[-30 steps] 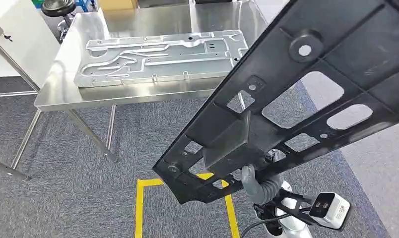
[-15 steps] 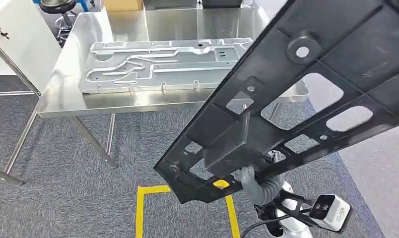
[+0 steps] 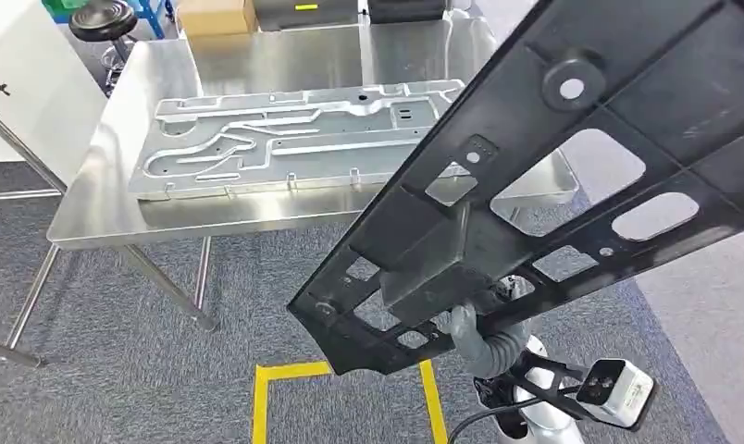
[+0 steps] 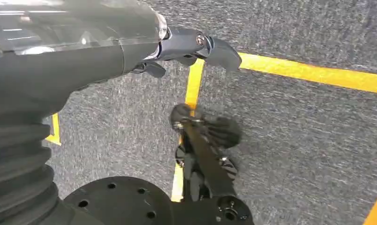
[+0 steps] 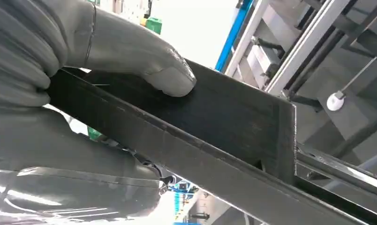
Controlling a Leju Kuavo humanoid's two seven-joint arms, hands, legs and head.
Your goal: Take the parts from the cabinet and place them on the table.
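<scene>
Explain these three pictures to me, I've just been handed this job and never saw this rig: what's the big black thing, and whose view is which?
The wide picture comes from the robot's head, looking forward and down. The long black part with cut-out holes, crossing that view, is what the robot carries. Its right hand grips it from below, near the lower end. Ahead stands a steel table, and on it lies a silver stamped metal panel.

The picture with the grey thumb pressed on a black edge is from a camera at the right wrist: the right hand holds the black part there.

The picture looking down at grey carpet with yellow floor tape is from the left wrist camera. The left hand hangs with nothing in it; its fingers are spread open.
</scene>
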